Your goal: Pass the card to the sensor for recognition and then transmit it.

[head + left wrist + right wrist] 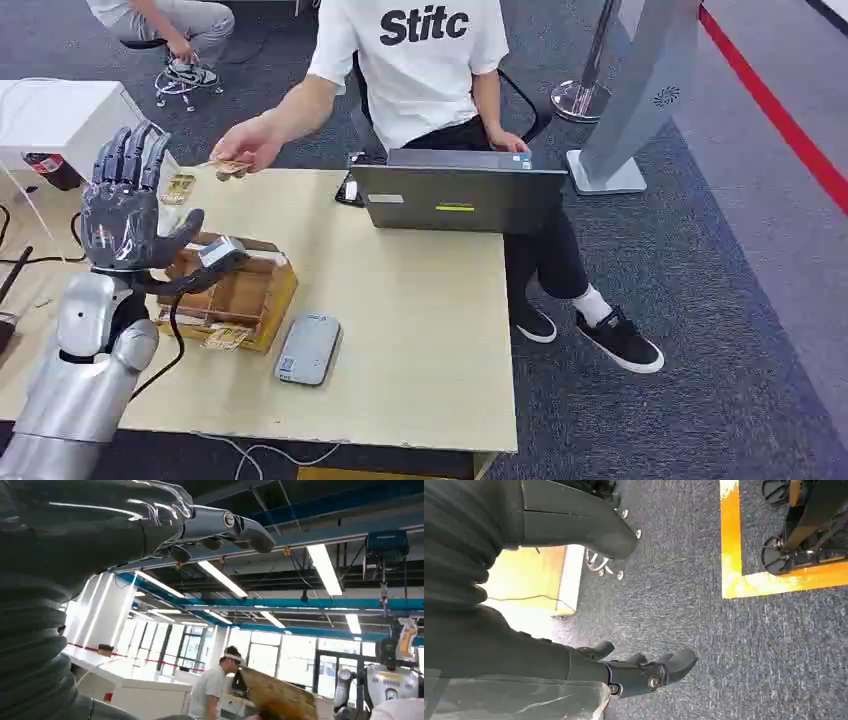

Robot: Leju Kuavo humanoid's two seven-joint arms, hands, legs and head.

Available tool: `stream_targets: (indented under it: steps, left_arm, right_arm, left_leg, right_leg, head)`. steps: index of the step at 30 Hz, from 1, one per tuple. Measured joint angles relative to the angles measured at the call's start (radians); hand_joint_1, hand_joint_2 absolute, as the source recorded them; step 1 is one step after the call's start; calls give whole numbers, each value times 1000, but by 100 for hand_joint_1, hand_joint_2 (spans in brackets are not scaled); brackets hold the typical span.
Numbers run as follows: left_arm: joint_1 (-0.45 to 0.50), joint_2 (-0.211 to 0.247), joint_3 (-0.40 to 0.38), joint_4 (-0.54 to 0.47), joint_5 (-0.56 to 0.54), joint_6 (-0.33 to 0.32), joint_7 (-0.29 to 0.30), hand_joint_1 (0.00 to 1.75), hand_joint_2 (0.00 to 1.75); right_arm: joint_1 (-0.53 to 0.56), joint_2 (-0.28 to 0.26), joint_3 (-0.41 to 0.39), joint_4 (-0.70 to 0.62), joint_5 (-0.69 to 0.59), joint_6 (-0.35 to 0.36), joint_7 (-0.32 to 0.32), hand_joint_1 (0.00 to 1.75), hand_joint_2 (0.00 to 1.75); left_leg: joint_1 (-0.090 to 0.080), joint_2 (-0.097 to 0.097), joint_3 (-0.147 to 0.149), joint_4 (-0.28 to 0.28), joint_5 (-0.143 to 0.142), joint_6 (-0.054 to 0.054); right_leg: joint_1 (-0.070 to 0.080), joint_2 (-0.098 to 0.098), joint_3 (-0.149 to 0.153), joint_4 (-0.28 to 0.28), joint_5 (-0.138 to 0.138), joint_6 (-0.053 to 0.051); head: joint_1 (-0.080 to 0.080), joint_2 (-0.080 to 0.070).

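Head view: laptop (pixel 458 198) stands beyond wooden box (pixel 237 290), sensor (pixel 308 349).

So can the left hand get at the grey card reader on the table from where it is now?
Probably yes. The left hand is raised, open and empty above the wooden box; the card reader lies just beside that box with nothing on top.

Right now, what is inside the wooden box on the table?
The wooden box shows wooden dividers and compartments, with cards in the front ones. The raised left hand and its thumb cover the box's far-left part, so what lies there cannot be seen.
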Motion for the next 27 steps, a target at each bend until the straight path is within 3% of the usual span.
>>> stream_targets:
  steps: [1, 2, 3, 11, 16, 21, 27]
  left_arm:
    - [-1, 2, -3, 6, 0, 0, 0, 0, 175]
    - [-1, 5, -7, 13, 0, 0, 0, 10, 175]
    - [-1, 8, -8, 18, 1, 2, 0, 175, 175]
    - [2, 22, -10, 32, 39, 21, -4, 175, 175]
    - [16, 19, -10, 30, 57, 69, -30, 175, 175]
    - [61, -15, -11, -20, 83, 139, -110, 175, 175]
    - [92, -40, -23, -58, 83, 141, -119, 175, 175]
  right_arm:
    - [0, 0, 0, 0, 3, -1, 0, 0, 175]
    - [0, 0, 0, 0, 5, -2, 0, 0, 175]
    - [0, 0, 0, 0, 6, -2, 0, 0, 175]
    - [0, -1, -1, 0, 16, -3, -3, 0, 175]
    - [0, -1, -2, 0, 18, -13, -3, 0, 175]
    - [0, -1, -9, 0, 20, -16, -3, 0, 175]
    - [0, -1, -10, 2, 20, -16, -3, 0, 175]
  left_leg:
    - [0, 0, 0, 0, 0, 0]
    - [0, 0, 0, 0, 0, 0]
    - [0, 0, 0, 0, 0, 0]
    - [0, 0, -1, 0, 0, 0]
    - [0, 0, -1, 0, 0, 0]
    - [0, 0, -1, 0, 0, 0]
    - [0, 0, -1, 0, 0, 0]
  right_leg:
    - [0, 0, 0, 0, 0, 0]
    - [0, 0, 0, 0, 0, 0]
    - [0, 0, 0, 0, 0, 0]
    - [1, 0, 0, 0, 0, 0]
    - [1, 0, 0, 0, 0, 0]
    - [1, 0, 0, 0, 0, 0]
    - [1, 0, 0, -1, 0, 0]
  head:
    - [0, 0]
    - [0, 0]
    - [0, 0]
    - [0, 0]
    - [0, 0]
    - [0, 0]
    - [0, 0]
